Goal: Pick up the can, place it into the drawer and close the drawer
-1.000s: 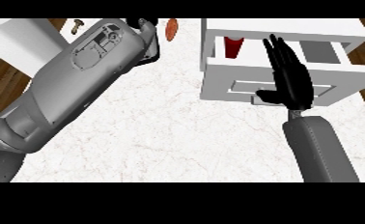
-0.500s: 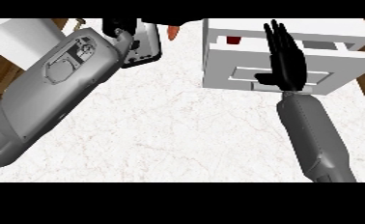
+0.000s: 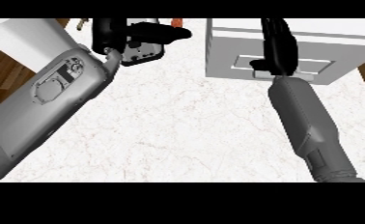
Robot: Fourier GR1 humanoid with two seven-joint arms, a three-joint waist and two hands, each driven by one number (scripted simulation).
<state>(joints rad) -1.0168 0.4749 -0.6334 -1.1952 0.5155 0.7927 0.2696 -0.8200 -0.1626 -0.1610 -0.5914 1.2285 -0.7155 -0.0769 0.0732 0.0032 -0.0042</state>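
While the right hand is lying flat against the front of the white drawer, its fingers are stretching straight up over the recessed handle and curling round nothing, and the drawer front is sitting flush, so the can is showing nowhere from the head view and I cannot tell where it is. Over at the far left of the marble counter, the left hand is hovering above the surface with its fingers relaxed and spread, holding nothing, and a small orange object is peeking out just beside it.
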